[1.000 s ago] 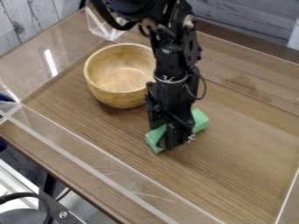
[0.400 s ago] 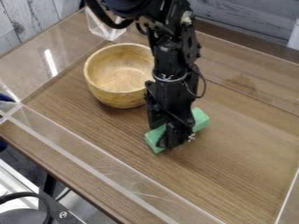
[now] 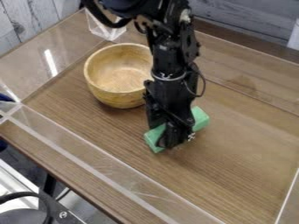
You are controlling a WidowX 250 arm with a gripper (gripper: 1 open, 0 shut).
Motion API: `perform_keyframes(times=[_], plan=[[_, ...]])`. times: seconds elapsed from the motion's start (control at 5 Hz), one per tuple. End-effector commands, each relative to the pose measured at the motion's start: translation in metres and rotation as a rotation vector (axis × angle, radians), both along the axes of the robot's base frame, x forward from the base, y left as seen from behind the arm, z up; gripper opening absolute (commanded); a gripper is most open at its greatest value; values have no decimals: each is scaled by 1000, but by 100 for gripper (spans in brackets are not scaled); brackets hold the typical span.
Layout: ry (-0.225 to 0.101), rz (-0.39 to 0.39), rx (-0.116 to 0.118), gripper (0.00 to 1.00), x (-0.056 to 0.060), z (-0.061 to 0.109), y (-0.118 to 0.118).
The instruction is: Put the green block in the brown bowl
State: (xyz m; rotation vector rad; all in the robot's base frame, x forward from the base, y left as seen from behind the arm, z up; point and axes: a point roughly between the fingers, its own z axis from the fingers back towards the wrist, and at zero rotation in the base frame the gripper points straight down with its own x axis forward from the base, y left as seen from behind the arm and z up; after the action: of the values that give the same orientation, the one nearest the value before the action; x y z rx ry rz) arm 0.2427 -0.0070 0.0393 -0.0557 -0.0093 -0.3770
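Observation:
The green block [image 3: 195, 122] lies on the wooden table, right of the brown bowl [image 3: 117, 75]. My gripper [image 3: 176, 135] points straight down over the block's middle, its black fingers shut on the block's sides. The block still rests on the table surface, its ends showing on either side of the fingers. The bowl is empty and stands upright just left of the arm.
A clear plastic wall [image 3: 70, 149] runs along the table's front and left edges. A clear folded plastic piece [image 3: 107, 28] sits behind the bowl at the back. Bare wood table [image 3: 246, 149] extends to the right of the block.

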Motion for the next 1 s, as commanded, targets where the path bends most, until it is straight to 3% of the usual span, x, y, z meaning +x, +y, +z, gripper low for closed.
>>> perform_keyframes(times=[0.0,0.4,0.6,0.8], plan=[[-79,19,-2,0,14,25,4],[-104,41,-1,0,19,42,7],[-133,62,6,0,24,54,11],[-168,118,27,0,37,71,27]])
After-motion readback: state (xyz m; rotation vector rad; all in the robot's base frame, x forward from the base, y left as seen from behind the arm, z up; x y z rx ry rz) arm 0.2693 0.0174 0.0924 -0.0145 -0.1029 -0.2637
